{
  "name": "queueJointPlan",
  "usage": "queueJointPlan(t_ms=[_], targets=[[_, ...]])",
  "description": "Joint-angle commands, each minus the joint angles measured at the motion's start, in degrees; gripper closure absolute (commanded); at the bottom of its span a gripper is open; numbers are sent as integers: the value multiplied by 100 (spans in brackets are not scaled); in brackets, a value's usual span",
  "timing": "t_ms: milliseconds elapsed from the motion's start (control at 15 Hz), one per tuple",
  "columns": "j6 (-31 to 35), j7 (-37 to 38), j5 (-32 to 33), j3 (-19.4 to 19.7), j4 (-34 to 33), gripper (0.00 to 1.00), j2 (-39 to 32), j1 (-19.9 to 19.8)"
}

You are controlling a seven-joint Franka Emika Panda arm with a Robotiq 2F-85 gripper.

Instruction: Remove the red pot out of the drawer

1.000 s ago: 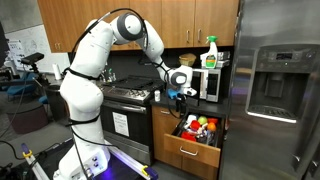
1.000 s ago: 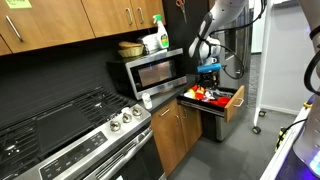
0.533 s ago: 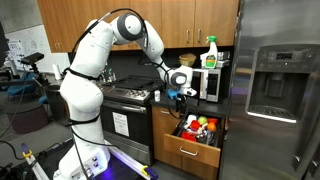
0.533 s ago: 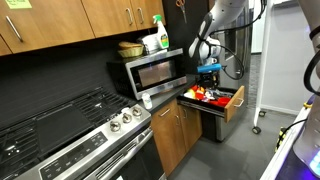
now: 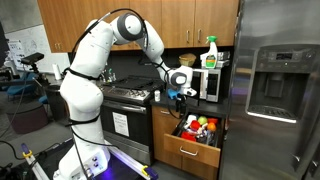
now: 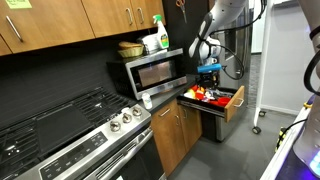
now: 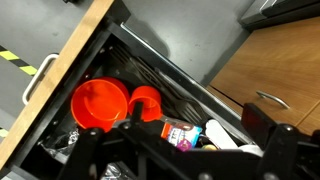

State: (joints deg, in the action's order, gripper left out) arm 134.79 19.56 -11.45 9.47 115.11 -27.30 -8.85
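Observation:
The brown wooden drawer point(image 5: 185, 153) stands pulled open under the microwave, and shows in both exterior views point(image 6: 235, 103). In the wrist view its front panel point(image 7: 70, 50) is at the left. The red pot point(image 7: 99, 105) lies open side up in the drawer's left part, with a smaller red round piece point(image 7: 147, 100) touching it. My gripper point(image 7: 190, 118) hangs above the drawer with its fingers spread wide and nothing between them. In both exterior views it hovers a little above the drawer's contents point(image 5: 178, 95) point(image 6: 208, 68).
The drawer also holds a black slotted utensil, a labelled packet point(image 7: 180, 132), a white item point(image 7: 222, 135), and yellow and green toys point(image 5: 205, 127). A microwave point(image 5: 208, 82) with a spray bottle point(image 5: 211, 50) on it stands above. A stove point(image 5: 125, 95) and a fridge point(image 5: 275, 80) flank the drawer.

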Motion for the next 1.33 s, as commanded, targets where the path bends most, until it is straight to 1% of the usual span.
queueJointPlan(t_ms=[0, 867, 1133, 1267], targets=[[-20, -6, -7, 19, -16, 0, -5, 15], [34, -43, 0, 53, -81, 0, -91, -30], [4, -277, 42, 140, -304, 0, -257, -188], [-112, -579, 25, 142, -486, 0, -362, -354]])
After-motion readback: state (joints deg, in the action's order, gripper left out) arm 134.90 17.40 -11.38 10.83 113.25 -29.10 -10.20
